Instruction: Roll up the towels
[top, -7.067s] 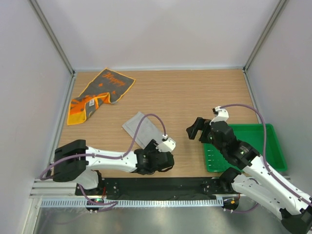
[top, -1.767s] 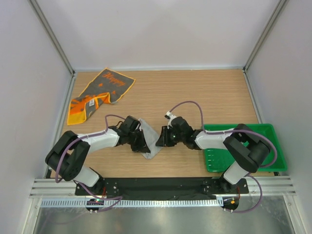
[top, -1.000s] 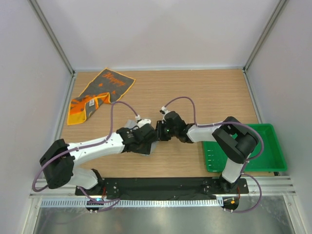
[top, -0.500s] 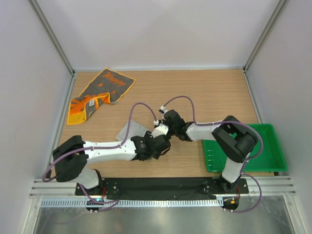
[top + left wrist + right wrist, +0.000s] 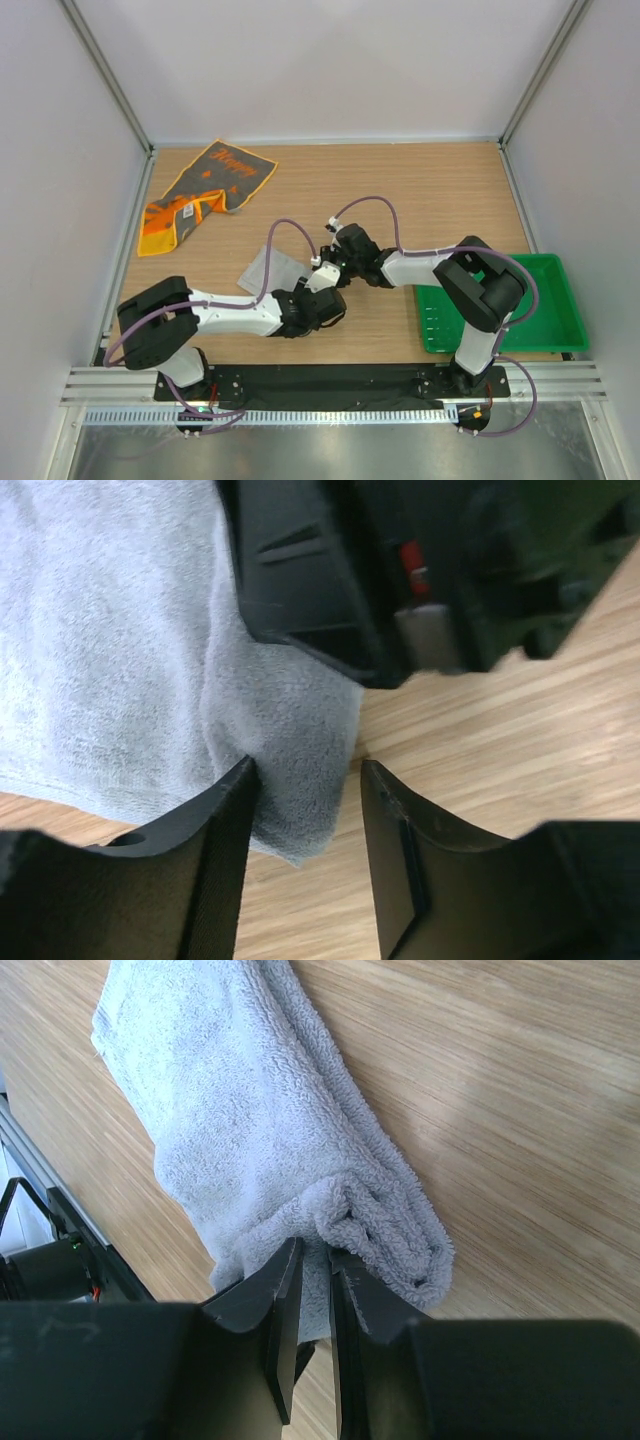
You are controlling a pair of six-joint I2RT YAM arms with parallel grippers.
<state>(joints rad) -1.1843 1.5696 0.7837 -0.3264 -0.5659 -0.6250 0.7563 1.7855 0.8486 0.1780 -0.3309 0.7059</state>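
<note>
Right wrist: pincer (image 5: 315, 1263) nips fluffy rolled grey towel (image 5: 250, 1130).

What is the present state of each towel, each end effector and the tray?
light grey towel: partly rolled, the rest flat
dark grey and orange towel: unrolled, partly folded over
left end effector: open, astride the light grey towel's corner
right end effector: shut on the light grey towel's edge
green tray: lying flat, open side up

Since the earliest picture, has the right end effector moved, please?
Yes: the right end effector moved left, away from the green tray, to the light grey towel.
</note>
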